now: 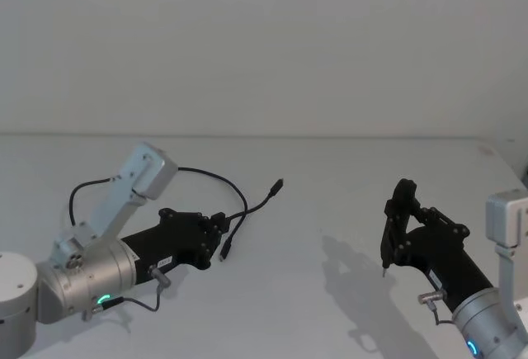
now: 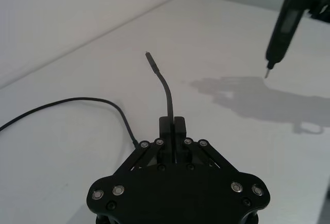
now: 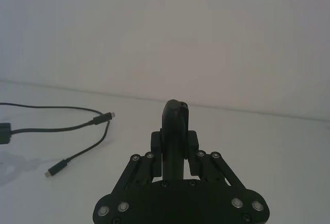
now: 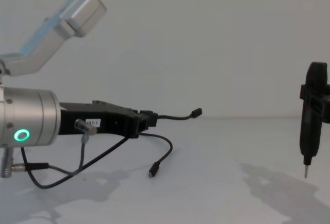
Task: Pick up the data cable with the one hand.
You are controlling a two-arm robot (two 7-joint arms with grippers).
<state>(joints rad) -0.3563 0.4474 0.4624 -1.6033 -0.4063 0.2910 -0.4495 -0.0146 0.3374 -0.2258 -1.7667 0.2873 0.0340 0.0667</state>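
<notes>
The white tabletop (image 1: 330, 243) carries nothing but the cable.

The left gripper (image 1: 218, 227) reaches forward over the tabletop's left side, held clear of the surface. Its fingers (image 2: 178, 126) are pressed narrow on the data cable (image 2: 166, 87), pinching it close to one plug.

The right gripper (image 1: 402, 202) hangs raised on the right side. Its fingers are closed around a pen-shaped tool (image 4: 311, 116) whose tip points down, well apart from the cable.

From the left grip, one short end juts forward in the air to the upper plug (image 4: 196, 112). The other end, with the lower plug (image 4: 153, 172), is down near the tabletop; I cannot tell whether it touches. The long run loops back round behind the left arm.

The catch looks made, so what remains is a clean lift:
- Raise the left gripper straight up and slowly. A cable this thin is likely to slide through if it is jerked.
- Hold the squeeze constant.
- Watch the long loop, which could drag or hook on the arm's own elbow as it comes up.
- Leave the right arm where it is, tool tip away from the cable.
- Go high enough that the lower plug clearly leaves the surface.
</notes>
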